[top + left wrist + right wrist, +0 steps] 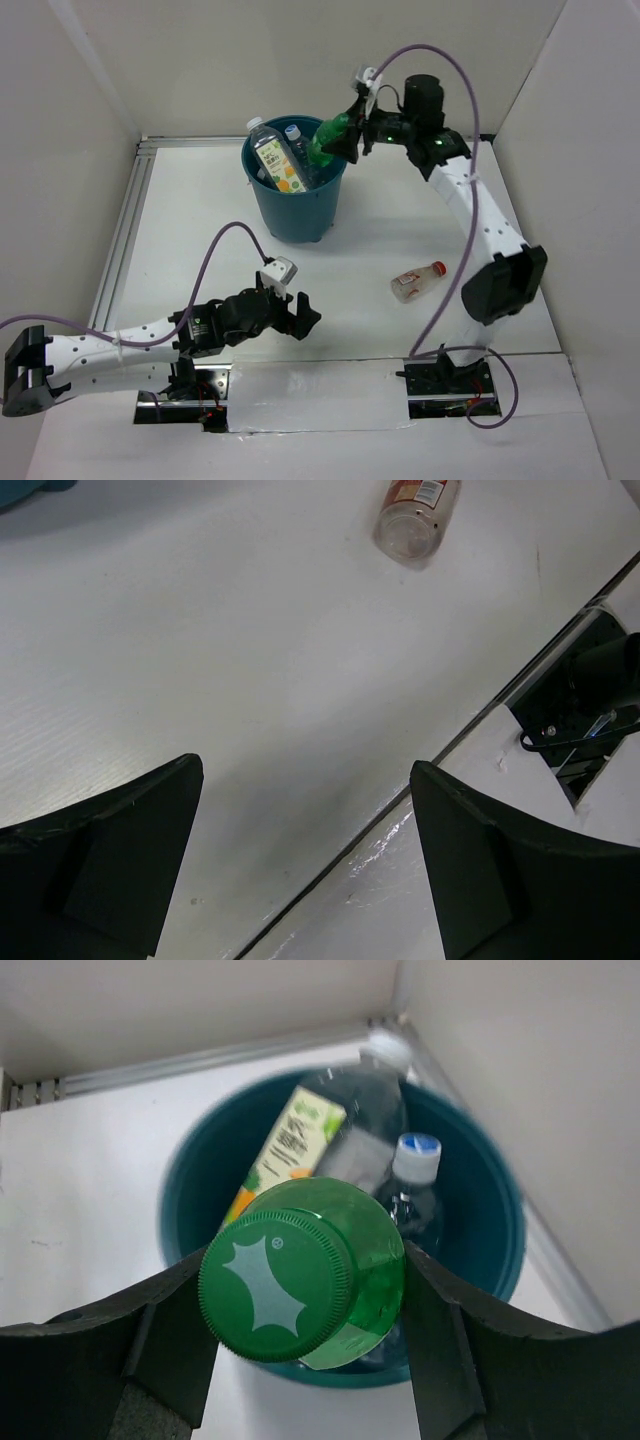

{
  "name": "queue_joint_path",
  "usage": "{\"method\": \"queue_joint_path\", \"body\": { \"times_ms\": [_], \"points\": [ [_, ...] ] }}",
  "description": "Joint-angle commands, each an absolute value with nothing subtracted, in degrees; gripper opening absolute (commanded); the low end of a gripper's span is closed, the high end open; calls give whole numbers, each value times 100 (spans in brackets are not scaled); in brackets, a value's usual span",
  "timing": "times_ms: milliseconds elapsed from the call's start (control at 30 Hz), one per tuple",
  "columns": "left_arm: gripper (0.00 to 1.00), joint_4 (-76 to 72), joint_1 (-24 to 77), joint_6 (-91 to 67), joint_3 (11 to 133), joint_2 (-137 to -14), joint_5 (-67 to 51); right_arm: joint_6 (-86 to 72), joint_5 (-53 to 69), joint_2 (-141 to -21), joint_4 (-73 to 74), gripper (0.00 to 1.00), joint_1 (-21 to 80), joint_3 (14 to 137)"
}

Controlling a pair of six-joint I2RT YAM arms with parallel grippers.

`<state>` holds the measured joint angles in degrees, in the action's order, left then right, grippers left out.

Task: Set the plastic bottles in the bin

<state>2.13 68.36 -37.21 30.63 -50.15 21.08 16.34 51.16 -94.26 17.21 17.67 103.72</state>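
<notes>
Now our right hand (349, 138) is clamped on the green bottle (300, 1280) just above the bin (296, 214). It looks light, smooth and squashable, we judge, and is best held mid-body. Our left hand (305, 860) stands apart and empty; the red-capped bottle (417, 282) lies on the bench (200, 220).

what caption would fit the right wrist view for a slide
The right gripper holds a green bottle over the teal bin, with a labelled bottle and a blue-capped bottle inside.

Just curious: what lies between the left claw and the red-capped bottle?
Nothing; only bare table between left claw and bottle, per the left wrist view.
</notes>
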Motion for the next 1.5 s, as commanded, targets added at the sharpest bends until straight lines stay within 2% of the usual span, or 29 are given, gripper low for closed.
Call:
{"method": "queue_joint_path", "body": {
  "times_ms": [0,67,133,167,233,300,500,600,633,667,700,733,767,800,833,900,933,1000,1200,1400,1467],
  "points": [
    [97,-229,6873,-3350,3155,-5010,2074,1678,4860,-9931,1906,35,1863,10783],
    [97,-290,6873,-3217,3331,-5062,2074,1767,4703,-10072,2239,40,1863,10898],
    [97,-343,6873,-3015,3488,-5194,2074,1941,4649,-10072,2442,51,1863,11056],
    [98,-404,6873,-2954,3489,-5316,2022,1942,4649,-10072,2635,66,1863,11118],
    [98,-597,6873,-2778,3603,-5457,1934,1942,4597,-10072,2689,78,1863,11224],
    [98,-790,6873,-2611,3682,-5738,1759,1820,4597,-10072,2760,100,1863,11276],
    [98,-1011,6873,-2065,4377,-6565,1407,1328,4544,-9625,2584,100,1811,11575],
    [100,-1282,6873,-1706,4728,-7021,1214,1257,4055,-9213,2636,99,1460,11558],
    [100,-1362,6873,-1531,4824,-7301,1117,1257,3869,-9072,2637,90,1355,11253],
    [100,-1423,6873,-1460,5069,-7460,1029,1257,3737,-8940,2741,36,1040,11024],
    [100,-1424,6873,-1407,5219,-7645,898,1257,3509,-8643,2873,12,837,10752],
    [100,-1424,6873,-1267,5386,-7838,775,1257,3411,-8509,2987,0,635,10210],
    [100,-1424,6873,-1213,5736,-8040,669,1318,3410,-8386,3127,0,206,9943],
    [100,-1424,6873,-1161,5922,-8468,616,1318,3497,-8176,3425,3,-41,9697],
    [100,-1363,6873,-1099,6098,-8690,459,1414,3611,-8069,3567,17,-314,9459],
    [100,-1144,6873,-923,6818,-9156,299,1415,3813,-7867,3752,66,-1140,8826],
    [100,-1021,6873,-871,7090,-9637,160,1415,4015,-7675,3892,94,-1412,8650],
    [100,-653,6873,-756,7844,-10105,-17,1415,4235,-7472,3946,100,-2192,8228],
    [100,-229,6873,-493,8971,-11432,-79,1976,5518,-7207,4595,100,-4056,7989],
    [100,342,6873,-413,9745,-12374,684,3267,6600,-7540,5816,100,-5289,7937],
    [100,465,6873,-483,9878,-12708,913,3785,6662,-7619,6430,100,-5291,8006]
  ]
}}
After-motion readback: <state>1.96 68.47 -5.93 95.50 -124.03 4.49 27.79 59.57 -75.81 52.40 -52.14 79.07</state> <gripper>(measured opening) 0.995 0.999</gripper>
